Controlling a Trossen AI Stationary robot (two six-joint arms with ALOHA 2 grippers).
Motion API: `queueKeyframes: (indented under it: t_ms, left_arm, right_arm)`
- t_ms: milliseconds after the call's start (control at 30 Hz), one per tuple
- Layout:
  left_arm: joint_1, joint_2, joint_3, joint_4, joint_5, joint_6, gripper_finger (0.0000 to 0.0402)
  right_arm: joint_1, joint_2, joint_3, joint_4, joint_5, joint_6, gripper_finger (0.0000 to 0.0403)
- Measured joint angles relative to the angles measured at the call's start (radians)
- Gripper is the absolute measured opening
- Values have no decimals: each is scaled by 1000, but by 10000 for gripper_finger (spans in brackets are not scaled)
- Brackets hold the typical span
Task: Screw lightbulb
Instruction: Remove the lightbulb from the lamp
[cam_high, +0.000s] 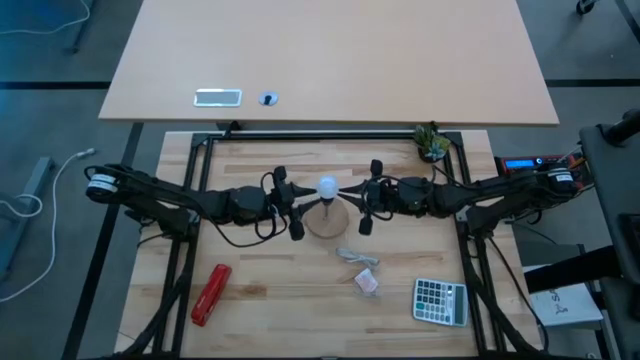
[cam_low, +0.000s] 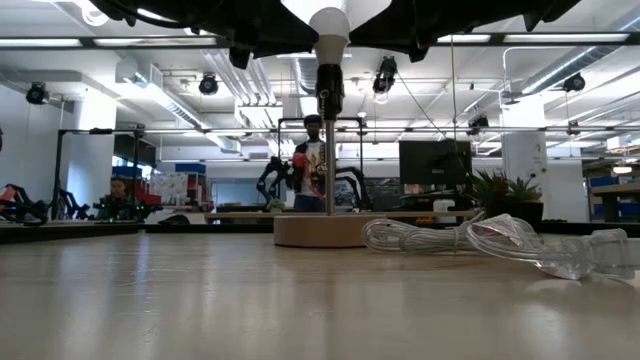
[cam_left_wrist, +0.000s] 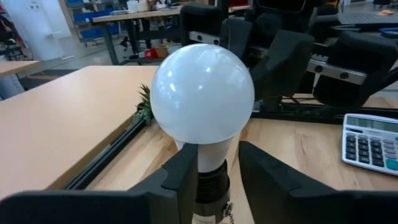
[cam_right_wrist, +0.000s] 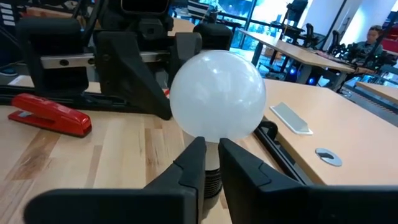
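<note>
At centre frame in the high view, I have the lightbulb (cam_high: 326, 186) upright on its lamp stand (cam_high: 326, 219), axis vertical, between both arms. My left gripper (cam_left_wrist: 214, 171) straddles its neck, fingers apart; my right gripper (cam_right_wrist: 210, 163) is nearly closed just short of the neck. Wooden table (cam_high: 260, 295); busy workshop behind.

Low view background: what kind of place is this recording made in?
Probably a robotics lab or workshop: exposed ceiling ducts and lights, other robot arms on benches, a monitor, and a person standing behind the table.
</note>
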Motion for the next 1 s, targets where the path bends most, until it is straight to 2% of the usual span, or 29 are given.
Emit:
queueKeyframes:
  t_ms: [267,367,700,1000]
  left_arm:
    - [1,0,0,8,-43,3,134]
    - [1,-1,0,26,-9,4,132]
    - [0,3,0,50,87,0,73]
    - [-7,4,0,43,94,-15,33]
  right_arm:
    - [1,0,0,-1,-31,4,32]
    - [1,0,0,-1,-44,4,31]
    - [0,0,0,12,-21,13,8]
    - [0,0,0,6,1,10,2]
